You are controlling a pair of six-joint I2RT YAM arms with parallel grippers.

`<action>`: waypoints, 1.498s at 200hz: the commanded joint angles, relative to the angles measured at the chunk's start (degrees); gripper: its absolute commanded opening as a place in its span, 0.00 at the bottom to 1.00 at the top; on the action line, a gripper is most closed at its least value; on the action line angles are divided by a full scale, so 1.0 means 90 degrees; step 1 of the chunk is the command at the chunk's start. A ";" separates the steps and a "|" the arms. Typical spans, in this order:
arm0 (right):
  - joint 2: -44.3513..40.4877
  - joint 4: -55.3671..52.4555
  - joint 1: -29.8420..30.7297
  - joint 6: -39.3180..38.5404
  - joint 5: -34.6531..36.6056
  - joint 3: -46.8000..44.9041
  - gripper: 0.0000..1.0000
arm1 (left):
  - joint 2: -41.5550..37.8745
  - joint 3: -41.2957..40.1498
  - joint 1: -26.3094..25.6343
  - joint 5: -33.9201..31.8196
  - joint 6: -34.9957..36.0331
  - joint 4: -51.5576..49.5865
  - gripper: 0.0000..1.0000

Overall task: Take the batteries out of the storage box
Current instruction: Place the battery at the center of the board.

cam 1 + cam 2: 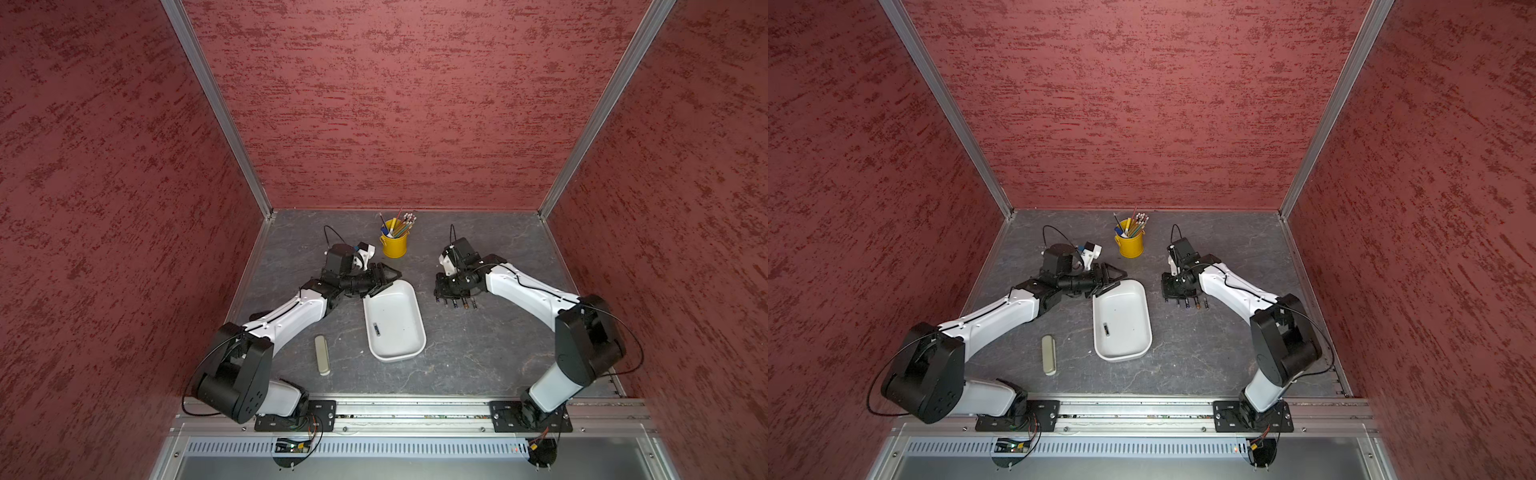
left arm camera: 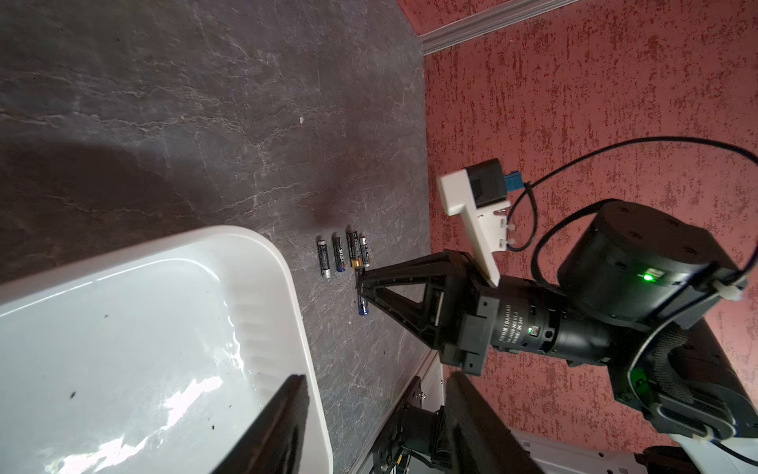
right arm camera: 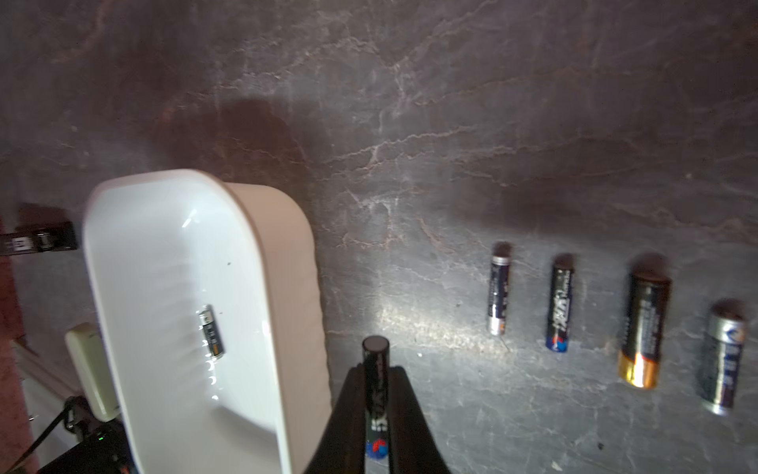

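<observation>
My right hand [image 2: 361,287] grips one battery [image 3: 375,357] near four batteries [image 3: 560,303] on the table [image 3: 410,164]. My left hand [image 1: 392,279] is open above the storage box [image 3: 287,246] rim; another battery [image 3: 211,332] lies inside.

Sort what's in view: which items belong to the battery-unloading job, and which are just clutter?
Job:
- storage box
- battery inside the box
- held battery, gripped in the right hand
- four batteries lying in a row beside the box

Lying about:
- yellow pencil cup
- beige case
</observation>
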 commanded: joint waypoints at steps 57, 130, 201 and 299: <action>0.0739 -0.0127 0.0081 -0.0060 0.0605 0.0353 0.13 | 0.0045 -0.0181 0.0025 0.0064 0.0154 0.0075 0.56; 0.1137 -0.0058 0.0115 0.0090 0.0694 0.0497 0.13 | 0.0129 -0.0202 0.0023 0.0098 0.0173 0.0121 0.55; 0.1286 -0.0110 0.0244 0.0047 0.0835 0.0551 0.14 | 0.0069 -0.0236 0.0012 0.0095 0.0212 0.0042 0.55; 0.1642 -0.0336 0.0293 0.0088 0.1151 0.0808 0.14 | 0.0046 -0.0280 -0.0035 0.0078 0.0146 0.0119 0.54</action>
